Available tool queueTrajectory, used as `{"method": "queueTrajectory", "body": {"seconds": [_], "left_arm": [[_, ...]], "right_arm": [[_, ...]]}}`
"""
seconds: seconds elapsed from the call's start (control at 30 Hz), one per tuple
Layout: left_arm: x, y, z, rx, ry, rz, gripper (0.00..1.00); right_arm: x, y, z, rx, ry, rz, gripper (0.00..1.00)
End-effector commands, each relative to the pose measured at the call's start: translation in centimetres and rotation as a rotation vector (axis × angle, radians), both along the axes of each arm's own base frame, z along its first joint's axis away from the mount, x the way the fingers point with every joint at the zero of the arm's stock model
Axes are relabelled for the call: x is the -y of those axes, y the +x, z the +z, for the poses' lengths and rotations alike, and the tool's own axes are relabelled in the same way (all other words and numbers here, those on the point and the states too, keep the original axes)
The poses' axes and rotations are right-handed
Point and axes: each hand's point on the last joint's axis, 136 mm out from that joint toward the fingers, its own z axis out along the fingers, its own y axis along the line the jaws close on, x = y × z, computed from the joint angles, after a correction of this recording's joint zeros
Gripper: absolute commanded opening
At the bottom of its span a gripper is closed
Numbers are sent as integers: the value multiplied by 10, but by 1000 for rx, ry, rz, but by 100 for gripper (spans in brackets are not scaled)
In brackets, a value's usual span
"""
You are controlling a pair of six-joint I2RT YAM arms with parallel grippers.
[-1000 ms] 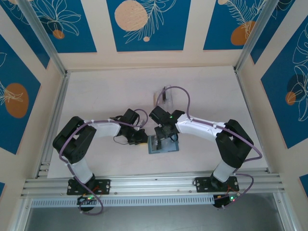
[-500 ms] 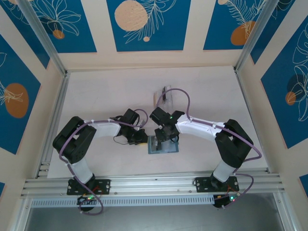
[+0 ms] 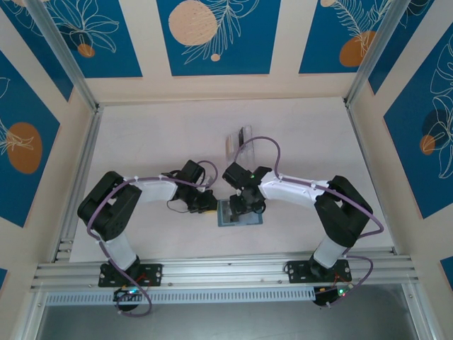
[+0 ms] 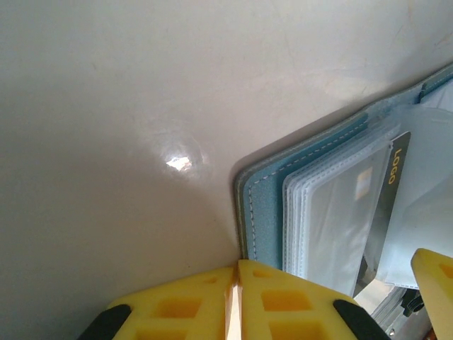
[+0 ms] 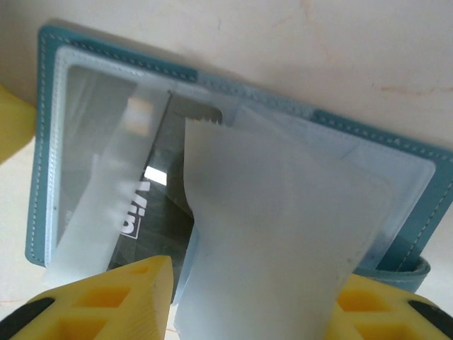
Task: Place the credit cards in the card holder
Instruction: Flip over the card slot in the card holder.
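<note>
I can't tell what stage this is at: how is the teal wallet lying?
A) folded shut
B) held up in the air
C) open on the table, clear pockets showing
C: the card holder lies open on the table, clear pockets spread, a dark card inside.

The flat slate-teal folding card holder [image 3: 244, 219] [image 5: 44, 149] [image 4: 261, 205] lies open near the middle of the pale table [image 3: 141, 142]. A thin dark grey credit card [image 5: 166, 152] [image 4: 386, 212] with white letters sits inside one see-through pocket. Another clear pocket sticks up, bent.

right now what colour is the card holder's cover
The card holder has a slate-teal cover; it shows best in the right wrist view.
</note>
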Motion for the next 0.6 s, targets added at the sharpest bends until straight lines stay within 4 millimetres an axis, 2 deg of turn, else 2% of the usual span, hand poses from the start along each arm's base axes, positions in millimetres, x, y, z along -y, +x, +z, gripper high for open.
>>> {"method": "queueTrajectory", "body": {"seconds": [0.0, 0.13, 0.27, 0.4, 0.57], "left_arm": [[12, -17, -29, -18, 20, -58, 12], [12, -18, -30, -20, 20, -55, 12], [11, -18, -30, -19, 20, -56, 13], [11, -18, -30, -20, 21, -54, 12], [11, -18, -29, -18, 17, -54, 12]], "right_arm": [[6, -12, 8, -35, 17, -39, 46], [12, -10, 12, -7, -48, -33, 48], [10, -6, 18, 14, -60, -21, 50], [1, -7, 20, 4, -39, -4, 50], [-24, -9, 30, -10, 93, 24, 50]]}}
